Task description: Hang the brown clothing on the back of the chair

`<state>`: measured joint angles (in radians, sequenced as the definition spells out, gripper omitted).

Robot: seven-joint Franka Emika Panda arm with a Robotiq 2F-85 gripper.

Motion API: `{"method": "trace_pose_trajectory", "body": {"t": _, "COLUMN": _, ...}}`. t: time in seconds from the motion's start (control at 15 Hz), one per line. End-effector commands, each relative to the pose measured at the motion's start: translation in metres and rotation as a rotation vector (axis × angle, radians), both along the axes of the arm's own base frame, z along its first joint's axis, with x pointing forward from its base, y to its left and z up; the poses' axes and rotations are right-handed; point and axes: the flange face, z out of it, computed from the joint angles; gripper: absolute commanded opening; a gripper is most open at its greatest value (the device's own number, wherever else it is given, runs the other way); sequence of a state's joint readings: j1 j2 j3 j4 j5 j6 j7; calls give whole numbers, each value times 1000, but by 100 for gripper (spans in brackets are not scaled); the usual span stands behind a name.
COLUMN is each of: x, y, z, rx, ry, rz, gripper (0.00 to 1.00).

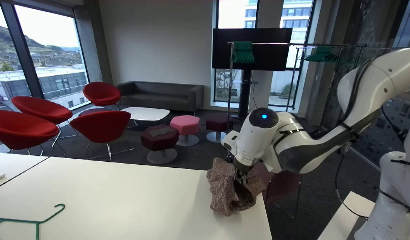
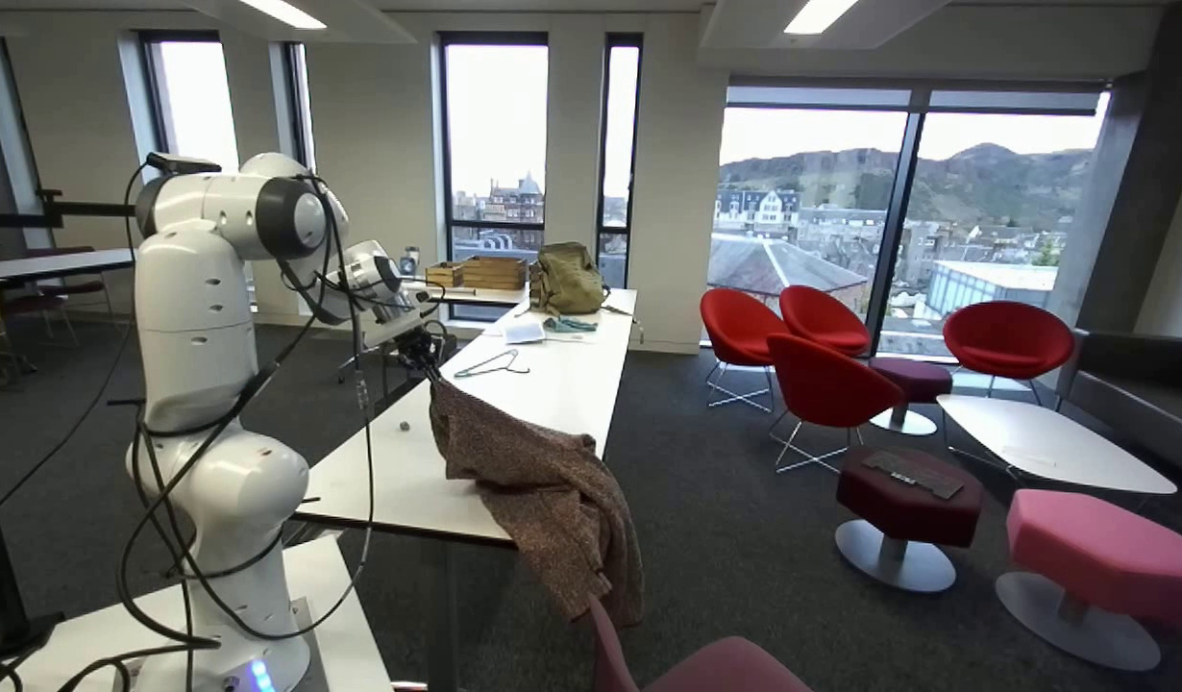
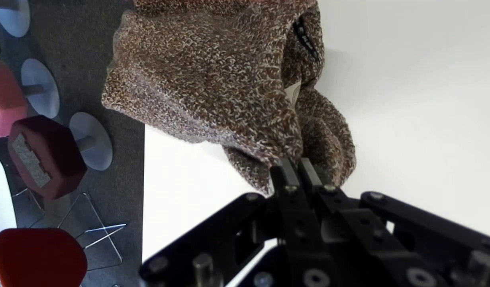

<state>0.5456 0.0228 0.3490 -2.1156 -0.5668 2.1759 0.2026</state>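
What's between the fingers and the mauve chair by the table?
The brown clothing, pinched by the fingers; in an exterior view, it drapes off the table toward the chair. Whether it touches is unclear.

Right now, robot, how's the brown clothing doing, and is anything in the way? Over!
Gripper pinching clothing. Loose end past the edge of the table, near chair; contact unclear. Table edge might snag it.

Brown clothing (image 3: 205, 67) (flecked pale); black pincer (image 3: 296, 167).
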Motion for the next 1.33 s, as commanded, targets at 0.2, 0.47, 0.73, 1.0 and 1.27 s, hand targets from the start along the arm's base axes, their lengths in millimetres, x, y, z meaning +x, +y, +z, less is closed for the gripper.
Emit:
{"method": "trace_pose_trajectory", "body": {"t": 0.2, "x": -41, "y": -55, "z": 79, "rx": 187, "ry": 88, "rz": 25, "gripper": 1}}
{"method": "trace_pose_trajectory", "body": {"t": 0.47, "x": -38, "y": -93, "z": 92, "rx": 332, "ry": 191, "rz": 20, "gripper": 1}}
{"method": "trace_pose_trajectory", "body": {"t": 0.73, "x": -18, "y": -126, "z": 64, "rx": 407, "ry": 290, "rz": -1, "gripper": 1}}
{"method": "trace_pose_trajectory", "body": {"t": 1.0, "x": -14, "y": -141, "z": 42, "rx": 405, "ry": 342, "rz": -23, "gripper": 1}}
{"method": "trace_pose_trajectory", "body": {"t": 1.27, "x": -14, "y": -134, "z": 39, "rx": 380, "ry": 357, "rz": -41, "gripper": 4}}
